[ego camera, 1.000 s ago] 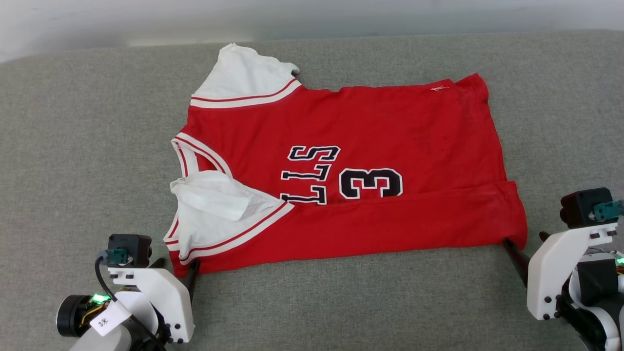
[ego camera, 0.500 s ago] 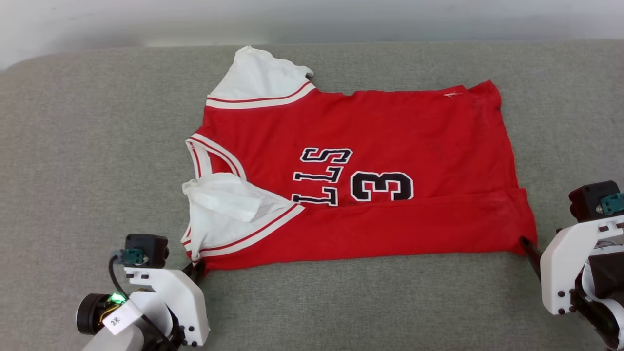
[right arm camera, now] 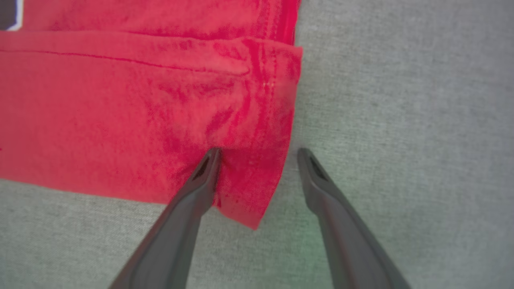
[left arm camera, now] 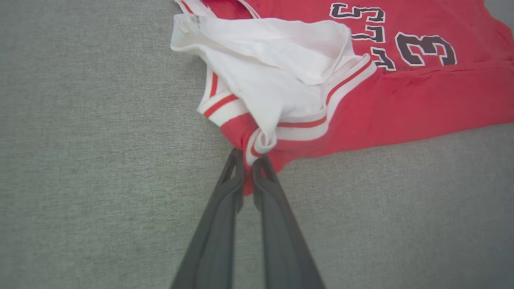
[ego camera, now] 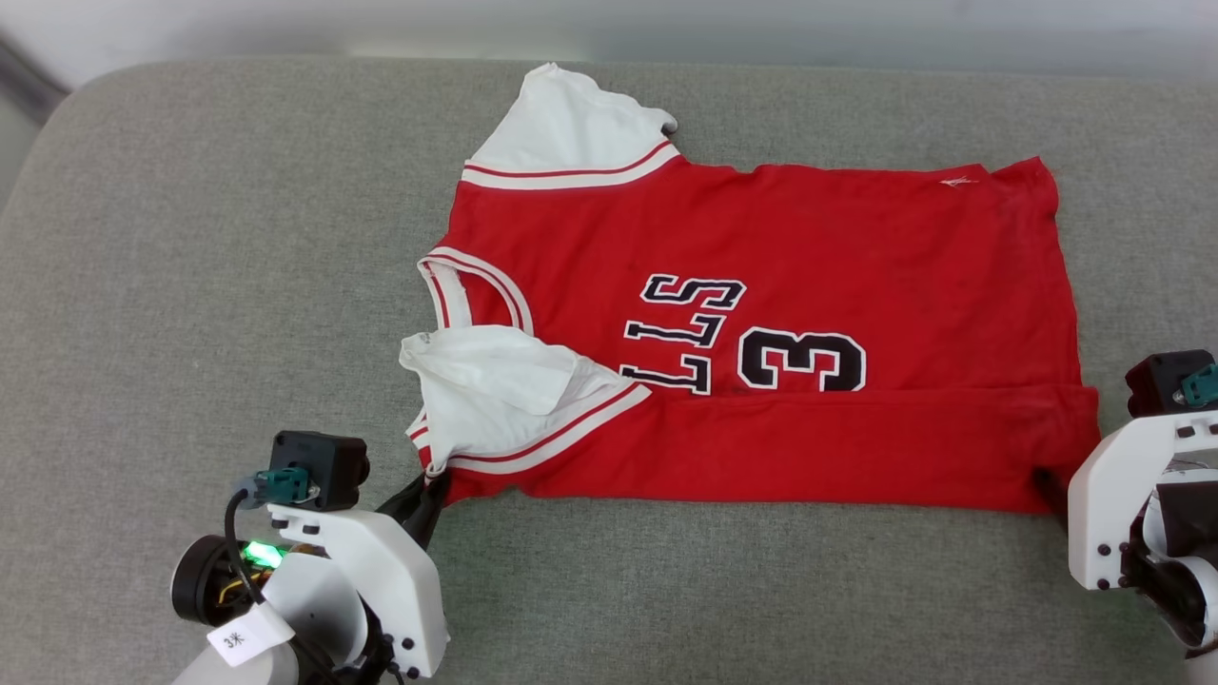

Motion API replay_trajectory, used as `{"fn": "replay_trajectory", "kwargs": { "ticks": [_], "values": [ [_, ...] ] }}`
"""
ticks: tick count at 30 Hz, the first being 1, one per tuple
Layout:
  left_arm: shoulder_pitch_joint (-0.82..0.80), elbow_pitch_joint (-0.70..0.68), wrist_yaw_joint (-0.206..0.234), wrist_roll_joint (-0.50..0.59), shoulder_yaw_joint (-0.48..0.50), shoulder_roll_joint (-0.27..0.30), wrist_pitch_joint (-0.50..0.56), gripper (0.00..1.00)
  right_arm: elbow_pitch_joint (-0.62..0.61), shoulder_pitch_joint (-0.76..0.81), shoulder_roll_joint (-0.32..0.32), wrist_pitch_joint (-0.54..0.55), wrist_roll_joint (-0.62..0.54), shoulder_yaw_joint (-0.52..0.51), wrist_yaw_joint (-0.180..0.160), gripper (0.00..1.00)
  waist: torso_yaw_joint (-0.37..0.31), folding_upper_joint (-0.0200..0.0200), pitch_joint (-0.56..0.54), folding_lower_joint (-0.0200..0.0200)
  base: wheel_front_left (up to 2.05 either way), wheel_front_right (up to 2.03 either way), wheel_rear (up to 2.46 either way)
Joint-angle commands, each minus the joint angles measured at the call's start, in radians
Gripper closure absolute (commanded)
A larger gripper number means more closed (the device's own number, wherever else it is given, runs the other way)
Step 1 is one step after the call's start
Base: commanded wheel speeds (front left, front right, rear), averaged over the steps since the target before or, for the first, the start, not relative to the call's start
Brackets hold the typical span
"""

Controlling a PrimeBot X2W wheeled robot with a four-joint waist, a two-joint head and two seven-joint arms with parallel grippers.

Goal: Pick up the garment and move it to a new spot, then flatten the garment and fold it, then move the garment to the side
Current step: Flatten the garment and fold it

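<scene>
The red jersey (ego camera: pixel 761 238) carries black, white-edged letters (ego camera: pixel 683 328) lying sideways that read "LLS". Any letters before them are hidden under folded cloth. Just beside them, toward 3 o'clock, stands a large "3" (ego camera: pixel 802 360) in the same style. At 7 o'clock, a white tag (ego camera: pixel 245 635) on the left arm (ego camera: pixel 371 580) shows "3" and a small mark too fine to read.

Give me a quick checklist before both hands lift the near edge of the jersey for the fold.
1. Left hand shut on the jersey at its sleeve-side near corner: ok.
2. Right hand shut on the hem corner: not ok, open around it.
3. Both cloth layers inside the right hand: cannot tell.
4. Near sleeve flat: not ok, crumpled.
5. Jersey fully on the grey cushion: ok.
</scene>
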Motion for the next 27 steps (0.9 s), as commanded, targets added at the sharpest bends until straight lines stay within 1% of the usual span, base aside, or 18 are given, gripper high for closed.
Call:
{"fn": "replay_trajectory", "kwargs": {
  "ticks": [1,6,7,8,9,10,15,17,18,19,23,27],
  "values": [
    [0.003,-0.009,0.004,0.008,-0.003,-0.001,0.004,1.00,0.030,-0.001,0.008,0.005,0.007,0.013,0.000,0.00,0.007,0.0000,0.008,-0.0001,0.00,0.00,0.00],
    [0.002,-0.022,0.008,0.010,-0.007,-0.003,-0.001,1.00,0.093,0.009,0.001,0.026,0.015,0.063,0.000,0.00,0.015,0.0000,0.024,-0.0001,0.00,0.00,0.00],
    [0.000,-0.021,0.007,0.011,-0.008,-0.004,-0.003,1.00,0.106,0.013,0.001,0.034,0.022,0.076,0.001,0.08,0.016,0.0000,0.026,-0.0001,0.00,0.00,0.00],
    [-0.001,-0.017,0.007,0.009,-0.008,-0.005,-0.002,1.00,0.116,0.017,0.001,0.037,0.030,0.088,0.001,0.59,0.017,0.0000,0.027,-0.0001,0.00,0.00,0.00],
    [-0.001,-0.012,0.007,0.008,-0.008,-0.004,-0.001,1.00,0.123,0.017,-0.001,0.036,0.035,0.098,0.001,0.93,0.018,0.0000,0.027,-0.0001,0.00,0.00,0.00],
    [0.001,-0.006,0.006,0.006,-0.009,-0.003,0.001,1.00,0.129,0.017,-0.005,0.031,0.041,0.104,0.001,1.00,0.018,0.0000,0.026,-0.0001,0.00,0.00,0.00],
    [0.025,0.023,0.000,-0.008,-0.015,0.006,0.012,1.00,0.132,0.029,-0.031,0.012,0.068,0.104,0.000,1.00,0.014,0.0000,0.000,-0.0001,0.00,0.00,0.00],
    [0.034,0.032,-0.004,-0.014,-0.013,0.014,0.014,1.00,0.113,0.041,-0.054,0.010,0.076,0.101,0.000,1.00,0.010,0.0000,-0.018,-0.0001,0.00,0.00,0.00],
    [0.056,0.040,-0.006,-0.018,-0.016,0.023,0.018,1.00,0.075,0.061,-0.074,0.010,0.099,0.083,0.000,1.00,0.003,0.0000,-0.052,-0.0001,0.00,0.00,0.00],
    [0.066,0.040,-0.006,-0.020,-0.017,0.029,0.019,1.00,0.064,0.070,-0.078,0.009,0.108,0.076,-0.001,1.00,0.001,0.0000,-0.065,-0.0001,0.00,0.00,0.00],
    [0.121,0.034,0.002,-0.029,-0.024,0.055,0.030,1.00,0.019,0.127,-0.101,0.017,0.130,0.070,-0.001,1.00,-0.012,0.0000,-0.122,-0.0001,0.00,0.00,0.00],
    [0.201,0.006,0.019,-0.038,-0.030,0.086,0.037,1.00,-0.036,0.192,-0.097,0.022,0.151,0.050,-0.001,1.00,-0.028,0.0000,-0.167,-0.0001,0.00,0.00,0.00]
  ]
}}
